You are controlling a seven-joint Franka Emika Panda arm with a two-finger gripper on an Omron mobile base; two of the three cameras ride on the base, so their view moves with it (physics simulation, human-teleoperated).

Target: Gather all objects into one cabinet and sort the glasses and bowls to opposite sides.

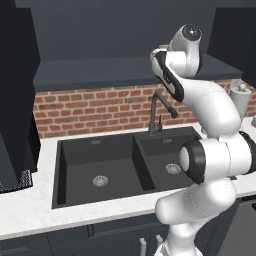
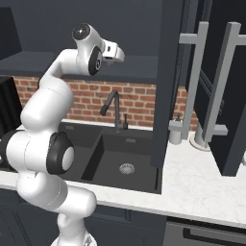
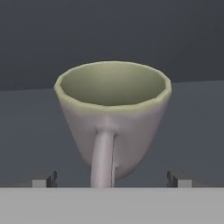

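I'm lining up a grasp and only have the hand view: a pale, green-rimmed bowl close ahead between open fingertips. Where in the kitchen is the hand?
Observer: The hand is raised high at a dark ledge above the brick wall, behind the double sink.
Operator: Where is the cabinet from there?
Observer: In the right base view, tall dark cabinet doors with silver bar handles stand swung open, right of the sink.
Operator: Anything below them?
Observer: A small pale dispenser stands on the counter there.

Kitchen: sink [image 1: 105, 172], faucet [image 1: 159, 112], brick backsplash [image 1: 95, 110]
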